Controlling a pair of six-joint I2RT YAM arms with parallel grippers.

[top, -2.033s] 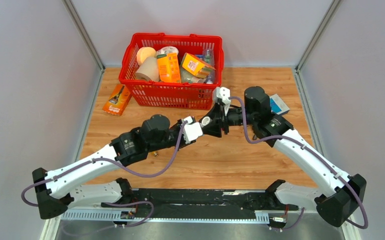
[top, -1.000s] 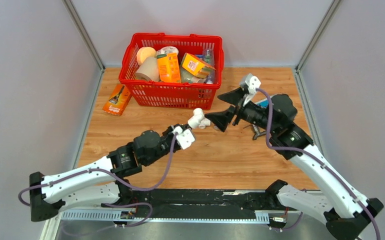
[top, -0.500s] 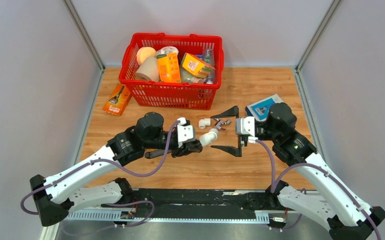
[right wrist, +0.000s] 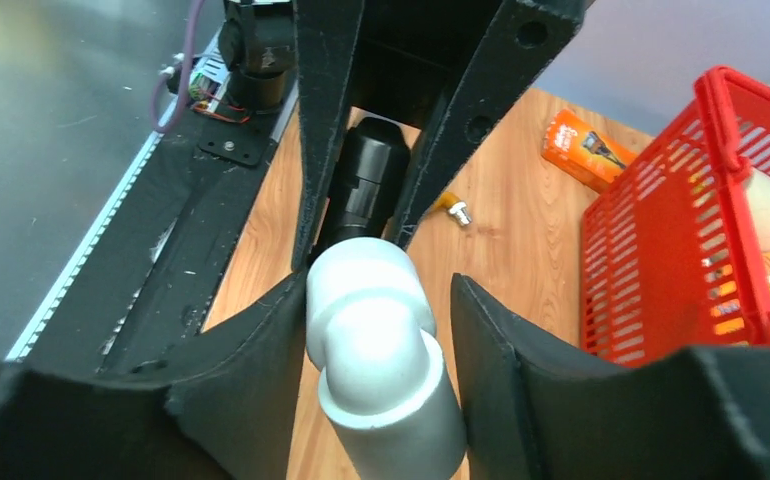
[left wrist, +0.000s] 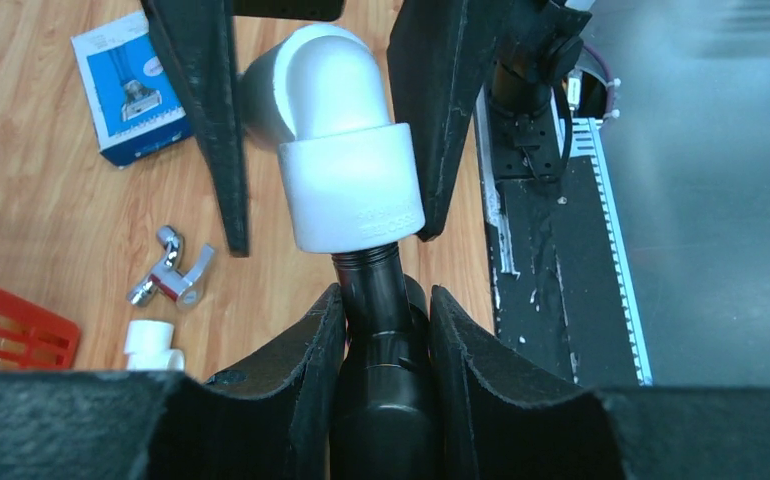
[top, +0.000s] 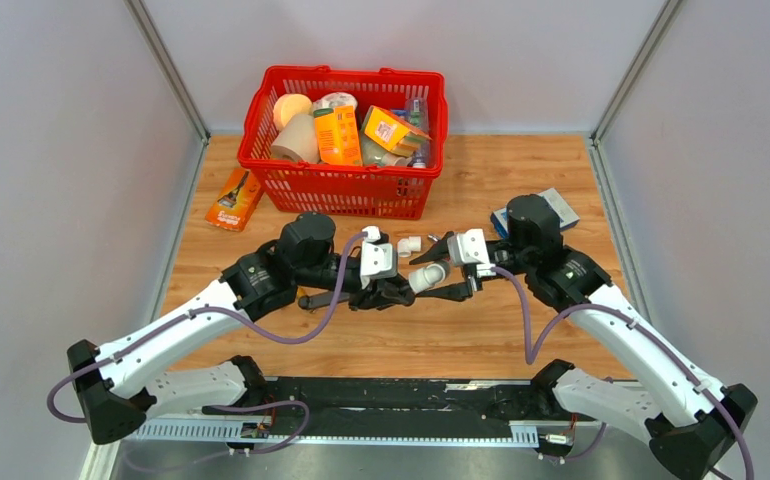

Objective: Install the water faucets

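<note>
Two arms meet mid-frame in the top view above the worktop [top: 441,340]; left wrist: left fingers [left wrist: 291,365] clamped on dark faucet [left wrist: 373,330], lower centre, threads entering white elbow [left wrist: 351,190]; right wrist: right fingers [right wrist: 246,380] apart astride the elbow, so close squarely and keep both axes collinear while turning.

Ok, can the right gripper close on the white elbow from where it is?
Probably yes: the right gripper, open, flanks the white elbow with nothing between; the left gripper grips the dark faucet tube behind it.
</note>
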